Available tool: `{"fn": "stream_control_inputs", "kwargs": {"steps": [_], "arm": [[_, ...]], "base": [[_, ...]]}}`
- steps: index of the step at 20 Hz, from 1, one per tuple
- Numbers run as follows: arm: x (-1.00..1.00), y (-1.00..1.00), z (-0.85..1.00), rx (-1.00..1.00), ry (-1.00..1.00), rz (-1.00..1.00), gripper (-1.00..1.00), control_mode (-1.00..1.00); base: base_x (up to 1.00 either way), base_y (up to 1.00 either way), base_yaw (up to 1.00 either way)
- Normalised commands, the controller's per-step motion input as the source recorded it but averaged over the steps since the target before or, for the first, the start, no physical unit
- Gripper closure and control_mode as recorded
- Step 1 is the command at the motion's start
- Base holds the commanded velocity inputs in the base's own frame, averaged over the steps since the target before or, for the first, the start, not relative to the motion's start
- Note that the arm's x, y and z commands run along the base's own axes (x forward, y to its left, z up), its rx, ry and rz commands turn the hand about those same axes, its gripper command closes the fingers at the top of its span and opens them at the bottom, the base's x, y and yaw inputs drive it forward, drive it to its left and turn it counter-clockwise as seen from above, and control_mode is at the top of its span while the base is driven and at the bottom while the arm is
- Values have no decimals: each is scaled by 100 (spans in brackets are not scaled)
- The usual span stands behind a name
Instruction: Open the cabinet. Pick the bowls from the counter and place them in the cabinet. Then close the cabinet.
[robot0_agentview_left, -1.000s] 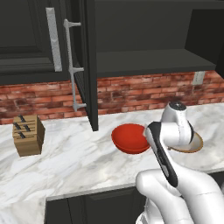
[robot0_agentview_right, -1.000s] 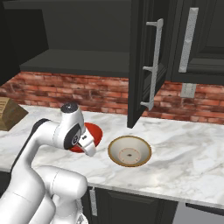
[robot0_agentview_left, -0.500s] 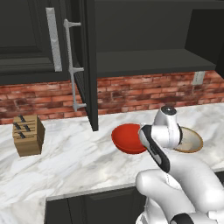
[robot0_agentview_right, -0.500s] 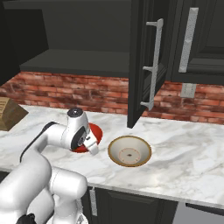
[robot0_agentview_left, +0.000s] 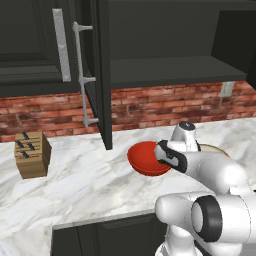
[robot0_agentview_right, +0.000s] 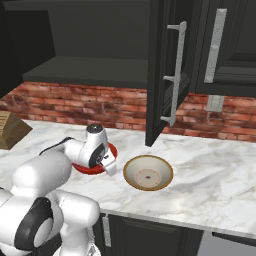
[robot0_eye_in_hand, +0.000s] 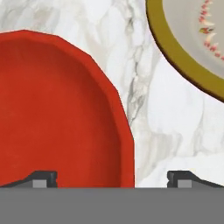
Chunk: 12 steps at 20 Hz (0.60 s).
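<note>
The cabinet stands open, its left door and right door swung out over the counter, baring a dark shelf. The glossy red bowl sits on the marble, and the tan-rimmed bowl rests just right of it, apart from it. My gripper is open, low over the red bowl. The bowl's right rim lies between the two fingertips. My hand covers part of the red bowl in both base views.
A wooden knife block stands at the counter's left. A red brick wall with an outlet runs behind. Black wall cabinets with single handles flank the open one.
My hand has come down and forward onto the red bowl's right side. The jaws stayed wide. Neither bowl has moved.
</note>
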Motion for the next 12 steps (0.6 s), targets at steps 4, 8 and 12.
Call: {"fn": "stream_control_inputs", "kwargs": {"steps": [4,8,12], "arm": [[10,0,-35,0,3,0,-100,-100],[0,12,-40,1,3,-1,100,-100],[0,29,-43,0,0,-2,100,-100]], "base": [[0,0,0],[0,0,0],[0,0,0]]}}
